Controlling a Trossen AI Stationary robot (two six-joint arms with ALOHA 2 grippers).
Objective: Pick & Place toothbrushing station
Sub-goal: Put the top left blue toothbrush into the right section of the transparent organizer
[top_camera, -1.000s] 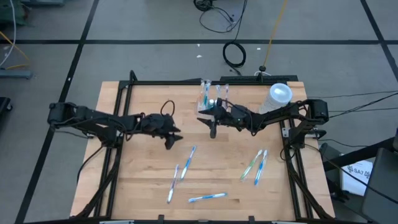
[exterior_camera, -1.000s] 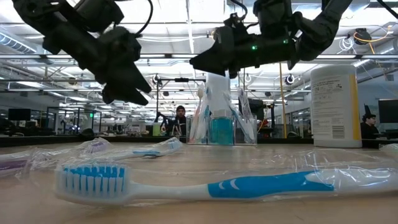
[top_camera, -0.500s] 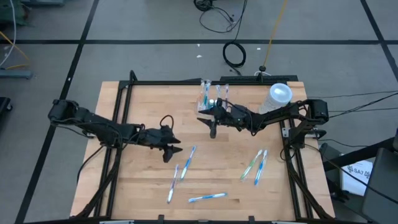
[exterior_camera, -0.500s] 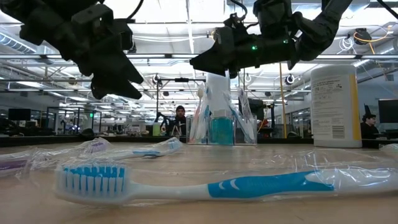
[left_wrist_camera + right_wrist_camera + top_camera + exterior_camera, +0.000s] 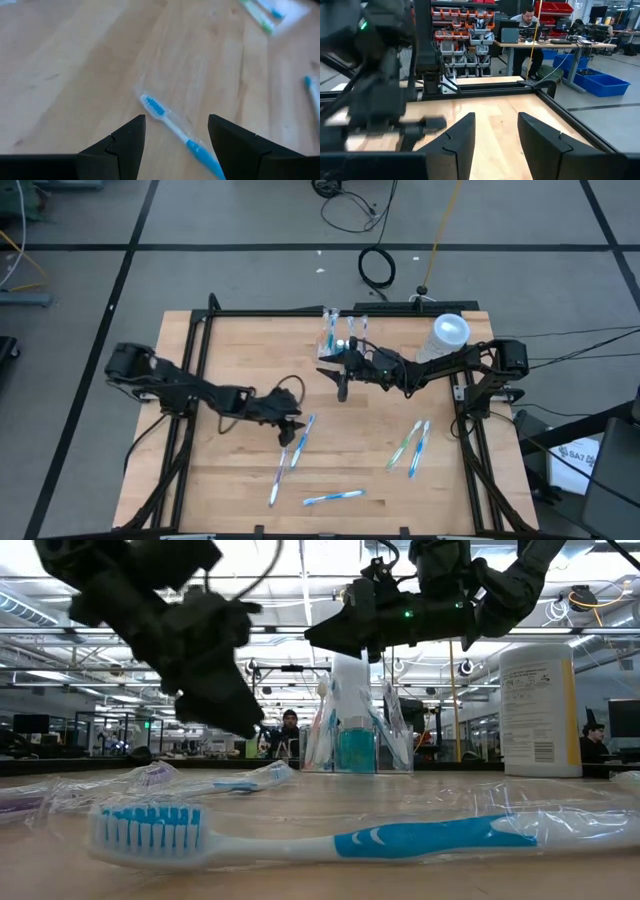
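Note:
The toothbrushing station [image 5: 343,330] is a clear plastic holder with upright compartments and brushes in it. It stands on its base at the table's far middle and also shows in the low view [image 5: 350,735]. My left gripper [image 5: 290,432] is open and hovers just above a wrapped blue toothbrush [image 5: 303,436], whose bristle head [image 5: 154,106] lies ahead of the gap between the fingers [image 5: 175,127]. My right gripper [image 5: 343,387] is open and empty, held above the table in front of the station; it also shows in the low view [image 5: 330,638].
A whitish cylinder with a round white top [image 5: 449,335] stands at the far right. Several wrapped toothbrushes lie flat on the wood: two at near left [image 5: 277,475], one near the front edge [image 5: 333,497], two at right [image 5: 412,445]. A black frame [image 5: 190,360] borders the table.
My left gripper has moved toward the table's right and near edges and come down over the blue toothbrush near the middle, staying open. My right arm has kept still.

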